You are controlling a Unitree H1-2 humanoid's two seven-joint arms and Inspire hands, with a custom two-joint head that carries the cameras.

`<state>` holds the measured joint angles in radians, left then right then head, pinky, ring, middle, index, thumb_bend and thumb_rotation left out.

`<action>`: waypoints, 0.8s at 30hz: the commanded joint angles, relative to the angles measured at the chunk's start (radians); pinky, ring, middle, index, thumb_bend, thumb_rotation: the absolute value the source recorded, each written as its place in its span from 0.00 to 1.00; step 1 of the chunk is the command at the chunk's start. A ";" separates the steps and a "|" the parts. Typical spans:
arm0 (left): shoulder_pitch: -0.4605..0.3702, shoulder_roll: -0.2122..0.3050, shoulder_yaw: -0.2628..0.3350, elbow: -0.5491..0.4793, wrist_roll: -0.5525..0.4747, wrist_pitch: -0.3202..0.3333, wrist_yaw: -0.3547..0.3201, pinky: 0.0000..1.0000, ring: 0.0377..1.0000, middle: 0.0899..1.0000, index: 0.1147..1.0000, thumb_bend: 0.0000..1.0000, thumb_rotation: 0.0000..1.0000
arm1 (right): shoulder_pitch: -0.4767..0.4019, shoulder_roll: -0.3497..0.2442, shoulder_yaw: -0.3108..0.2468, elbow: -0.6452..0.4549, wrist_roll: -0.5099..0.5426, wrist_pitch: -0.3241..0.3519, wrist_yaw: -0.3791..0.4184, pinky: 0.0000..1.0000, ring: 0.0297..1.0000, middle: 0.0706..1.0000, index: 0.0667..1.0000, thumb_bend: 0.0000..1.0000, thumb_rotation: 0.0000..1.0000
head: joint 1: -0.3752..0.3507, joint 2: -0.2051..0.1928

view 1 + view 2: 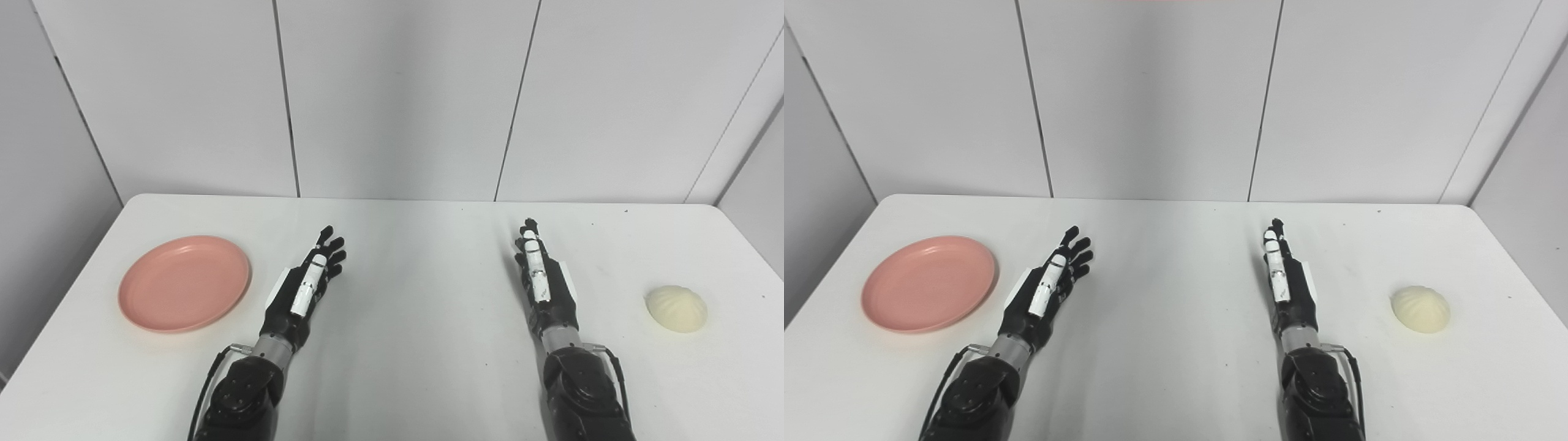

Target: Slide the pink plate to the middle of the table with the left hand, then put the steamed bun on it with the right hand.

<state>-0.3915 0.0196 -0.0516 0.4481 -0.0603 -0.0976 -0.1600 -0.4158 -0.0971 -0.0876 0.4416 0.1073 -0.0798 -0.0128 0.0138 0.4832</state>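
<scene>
In the left eye view, a white tabletop [404, 343] runs back to a grey panelled wall [398, 92]. A pink plate [185, 283] lies flat on it, well to the left of the tabletop's middle and near its left edge, with nothing on it. Just right of the plate is the left robot hand [306, 283], fingers stretched out and spread a little, holding nothing and not touching the plate. The right robot hand [542, 275] lies right of the middle, fingers straight and close together, also empty. Well to the right of that hand, near the tabletop's right edge, sits the steamed bun [677, 308], pale cream with a pleated top, clear of everything else.

In the right eye view, the same things sit further left in the picture. The plate [930, 283] shows its whole rim, the left robot hand [1048, 286] is beside it with a clear strip of tabletop between, and the right robot hand [1287, 277] and bun [1421, 309] are well apart. This view shows more tabletop to the right of the bun; the left eye view shows more to the left of the plate.
</scene>
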 commanded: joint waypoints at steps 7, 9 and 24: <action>0.066 0.000 -0.011 0.048 0.012 0.065 0.001 0.96 0.94 0.96 0.97 0.38 1.00 | 0.055 0.010 0.008 0.038 -0.002 0.025 0.016 1.00 0.98 0.99 0.99 0.24 1.00 | 0.001 0.001; 0.066 0.000 -0.011 0.048 0.012 0.067 0.002 0.96 0.94 0.96 0.97 0.38 1.00 | 0.055 0.009 0.008 0.037 0.000 0.029 0.019 1.00 0.98 0.99 0.99 0.25 1.00 | 0.001 0.001; 0.064 0.001 -0.011 0.055 0.011 0.067 0.000 0.95 0.94 0.96 0.97 0.39 1.00 | 0.057 0.012 0.007 0.030 0.003 0.033 0.017 1.00 0.98 0.99 0.99 0.25 1.00 | 0.001 -0.002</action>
<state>-0.3900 0.0198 -0.0535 0.4452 -0.0603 -0.0969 -0.1609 -0.4151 -0.0968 -0.0862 0.4396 0.1066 -0.0795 -0.0129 0.0138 0.4801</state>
